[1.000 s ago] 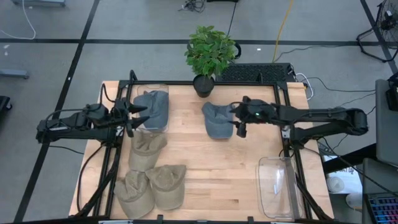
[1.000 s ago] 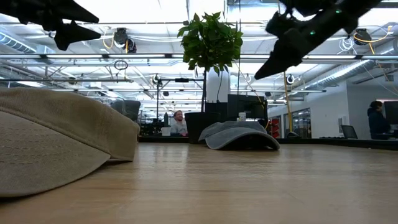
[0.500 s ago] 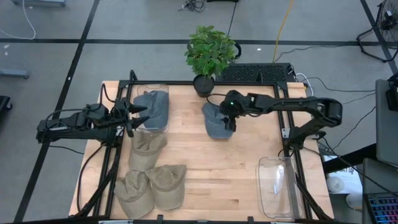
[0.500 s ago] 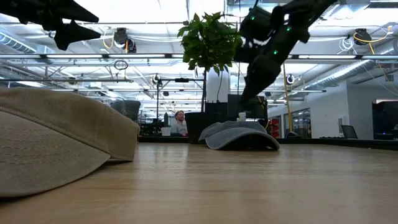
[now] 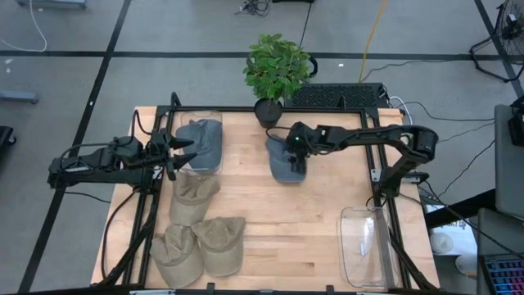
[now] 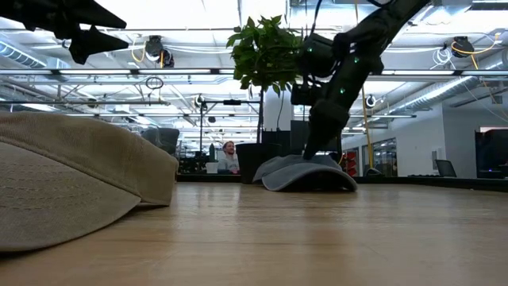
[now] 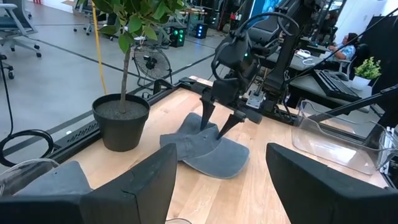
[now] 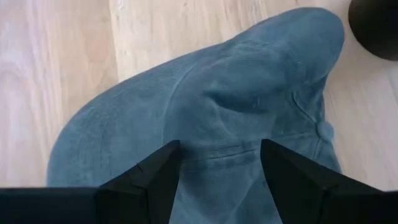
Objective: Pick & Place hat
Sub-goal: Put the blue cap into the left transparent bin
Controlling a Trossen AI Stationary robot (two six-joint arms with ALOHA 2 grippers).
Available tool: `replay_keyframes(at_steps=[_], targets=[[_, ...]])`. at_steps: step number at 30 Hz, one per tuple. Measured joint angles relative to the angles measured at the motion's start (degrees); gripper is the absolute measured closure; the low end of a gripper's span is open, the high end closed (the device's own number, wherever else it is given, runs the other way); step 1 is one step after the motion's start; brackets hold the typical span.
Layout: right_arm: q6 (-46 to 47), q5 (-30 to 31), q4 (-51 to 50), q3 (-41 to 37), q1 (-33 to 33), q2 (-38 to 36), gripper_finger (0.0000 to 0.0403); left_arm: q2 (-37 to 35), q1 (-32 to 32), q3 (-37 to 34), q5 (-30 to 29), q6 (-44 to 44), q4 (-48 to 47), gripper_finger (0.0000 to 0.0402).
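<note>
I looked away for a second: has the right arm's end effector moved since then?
Yes. In the high view the right end effector has swung left, toward the potted green plant, and now stands open over the loose blue-grey fabric cap.

The table (image 5: 327,197) is pale wood with a smooth, matt planked grain, edged by a dark metal frame (image 5: 385,205). The blue-grey hat (image 8: 205,112) is soft matt cloth with stitched seams, and the tan hats (image 5: 196,229) at the near left look like the same matt cloth. The bins (image 5: 364,246) are clear, glossy plastic, and both arms and the plant pot (image 7: 121,121) are dark and matt.
</note>
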Motion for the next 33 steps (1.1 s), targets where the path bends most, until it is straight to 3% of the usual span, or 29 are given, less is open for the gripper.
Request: replay_keyframes(at_steps=[15,20,33], targets=[[0.0,-0.2,-0.7,0.0,-0.4,0.1,0.0201,0.0,0.0,0.0,0.0,0.0,0.1,0.0144],[0.0,-4.4,-0.9,0.0,-0.5,0.1,0.0247,0.0,0.0,0.0,0.0,0.0,0.0,0.0144],[-0.5,-4.5,-0.5,0.0,-0.5,0.1,0.0389,0.0,0.0,0.0,0.0,0.0,0.0,0.0144]])
